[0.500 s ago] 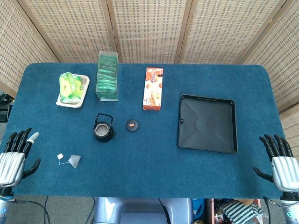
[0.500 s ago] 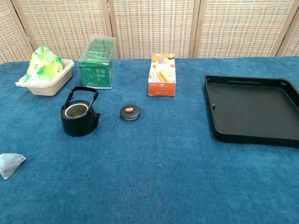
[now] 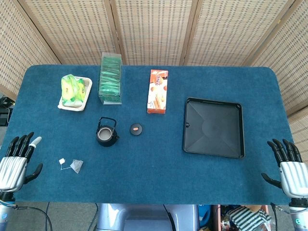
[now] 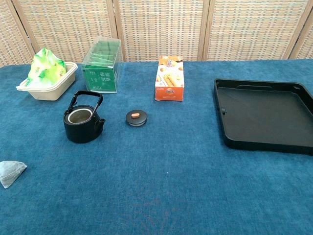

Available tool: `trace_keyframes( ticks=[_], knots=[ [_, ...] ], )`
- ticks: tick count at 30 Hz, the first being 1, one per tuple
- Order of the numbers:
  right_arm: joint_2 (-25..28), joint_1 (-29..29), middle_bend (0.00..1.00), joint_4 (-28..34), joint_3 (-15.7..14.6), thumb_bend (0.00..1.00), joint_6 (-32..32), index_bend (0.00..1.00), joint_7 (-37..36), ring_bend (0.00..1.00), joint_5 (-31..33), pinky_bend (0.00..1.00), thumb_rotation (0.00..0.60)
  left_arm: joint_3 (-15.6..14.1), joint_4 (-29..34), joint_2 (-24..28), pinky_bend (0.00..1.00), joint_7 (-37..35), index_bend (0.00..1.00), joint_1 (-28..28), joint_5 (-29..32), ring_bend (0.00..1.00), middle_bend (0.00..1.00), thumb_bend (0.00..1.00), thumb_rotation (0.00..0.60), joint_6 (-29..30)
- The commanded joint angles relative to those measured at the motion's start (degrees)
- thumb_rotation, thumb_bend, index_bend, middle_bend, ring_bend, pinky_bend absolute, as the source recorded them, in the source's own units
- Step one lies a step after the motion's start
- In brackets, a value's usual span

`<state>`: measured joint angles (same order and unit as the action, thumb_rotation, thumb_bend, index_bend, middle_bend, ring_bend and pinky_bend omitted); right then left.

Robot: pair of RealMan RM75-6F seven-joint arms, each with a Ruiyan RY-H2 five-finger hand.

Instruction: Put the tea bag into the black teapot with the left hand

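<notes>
Your left hand (image 3: 14,163) sits at the near left edge of the blue table (image 3: 159,173), fingers spread and holding nothing; your right hand (image 3: 288,168) mirrors it at the near right edge, likewise spread and empty. Neither shows in the chest view.

Nearest to you on the cloth lies the one tea bag (image 3: 76,165), a small grey pyramid with its string and white tag (image 3: 62,161) trailing to the left, just beside your left hand but not touching it. In the chest view it sits at the far left edge (image 4: 11,173).

Further in stands the one black teapot (image 3: 106,133), upright, lid off, handle raised, its opening bare. Its single lid (image 3: 136,129), dark with an orange knob, lies on the cloth just to the right, apart from the pot. To the right of these is one black tray (image 3: 213,127), lying flat.

Toward the far side you have three things in a row: one white container (image 3: 74,92) of green-and-yellow packets on the left, one clear box (image 3: 110,78) of green sachets beside it, and one orange snack box (image 3: 157,91) nearer the middle.
</notes>
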<state>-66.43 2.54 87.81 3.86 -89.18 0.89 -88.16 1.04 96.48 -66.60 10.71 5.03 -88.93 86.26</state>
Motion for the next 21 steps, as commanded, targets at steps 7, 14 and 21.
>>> trace_keyframes(
  ticks=[7,14,21],
  knots=[
    [-0.08,-0.4,0.18,-0.35,-0.03,0.02,-0.02,0.16,-0.31,0.01,0.61,0.12,0.6,0.2,0.25,-0.34,0.0,0.81,0.11,0.75,0.15,0.0,0.02,0.38,0.6,-1.05],
    [-0.34,-0.41,0.18,-0.94,0.06,0.02,0.11,0.16,-0.87,0.01,0.8,0.12,0.6,0.59,0.14,-0.36,0.15,1.38,0.18,1.11,0.73,0.11,0.11,0.38,0.6,-1.43],
    [-0.67,-0.54,0.18,-1.71,0.04,0.02,0.17,0.16,-1.71,0.01,0.98,0.12,0.6,0.61,-0.29,-0.48,0.46,3.21,0.3,1.5,2.01,0.31,0.28,0.38,0.6,-2.74]
  ],
)
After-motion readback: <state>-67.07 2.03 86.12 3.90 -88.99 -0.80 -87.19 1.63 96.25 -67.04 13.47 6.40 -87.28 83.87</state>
